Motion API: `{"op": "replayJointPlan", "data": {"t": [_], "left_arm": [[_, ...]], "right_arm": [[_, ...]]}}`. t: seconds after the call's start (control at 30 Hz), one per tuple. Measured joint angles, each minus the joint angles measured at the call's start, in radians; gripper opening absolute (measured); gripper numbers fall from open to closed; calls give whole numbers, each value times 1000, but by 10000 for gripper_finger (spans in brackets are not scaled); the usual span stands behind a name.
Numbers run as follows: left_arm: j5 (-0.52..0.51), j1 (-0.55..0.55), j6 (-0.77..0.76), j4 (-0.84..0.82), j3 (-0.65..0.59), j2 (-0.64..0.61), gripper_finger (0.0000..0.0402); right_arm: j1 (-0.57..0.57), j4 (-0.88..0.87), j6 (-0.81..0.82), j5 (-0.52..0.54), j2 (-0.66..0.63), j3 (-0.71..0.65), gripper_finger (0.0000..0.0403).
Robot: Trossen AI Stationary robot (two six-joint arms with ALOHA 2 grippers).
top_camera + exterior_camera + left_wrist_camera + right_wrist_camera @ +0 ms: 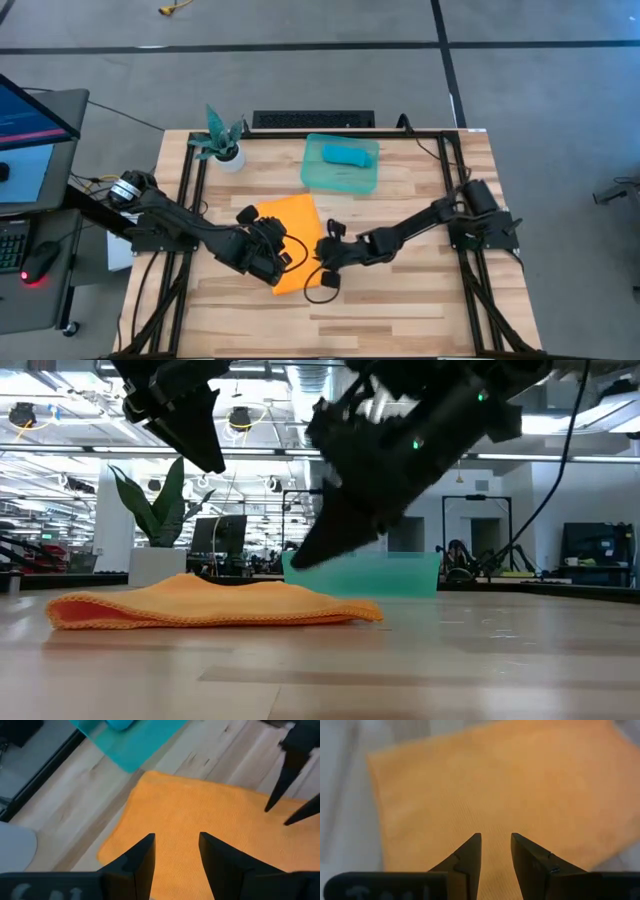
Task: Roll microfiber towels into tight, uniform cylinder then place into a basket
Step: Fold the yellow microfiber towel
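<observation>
Our left gripper (176,851) and right gripper (495,851) hover parted and empty above the flat bright orange microfiber towel (291,240).

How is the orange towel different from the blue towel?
The orange towel lies spread flat on the wooden table; the blue towel is rolled into a small bundle. The orange towel sits outside the basket; the blue towel rests inside it. Both are soft cloths.

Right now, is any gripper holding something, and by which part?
Nothing is held. The left gripper and right gripper hover above the flat orange towel, fingers apart.
</observation>
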Motion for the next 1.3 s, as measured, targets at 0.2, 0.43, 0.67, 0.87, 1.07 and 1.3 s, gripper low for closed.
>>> {"op": "replayJointPlan", "data": {"t": [0.2,0.43,0.67,0.87,1.07,1.3], "left_arm": [[0,0,0,5,0,0,146],[0,0,0,5,0,0,146],[0,0,0,5,0,0,146],[0,0,0,7,0,0,146],[0,0,0,8,0,0,146],[0,0,0,9,0,1,146]], "right_arm": [[-15,-110,-21,2,50,46,129],[-22,-285,55,-17,33,51,129],[-23,-422,177,-220,25,58,129],[-3,-599,210,-413,33,139,129],[58,-759,136,-276,32,220,129],[136,-826,113,-40,-63,207,129]]}}
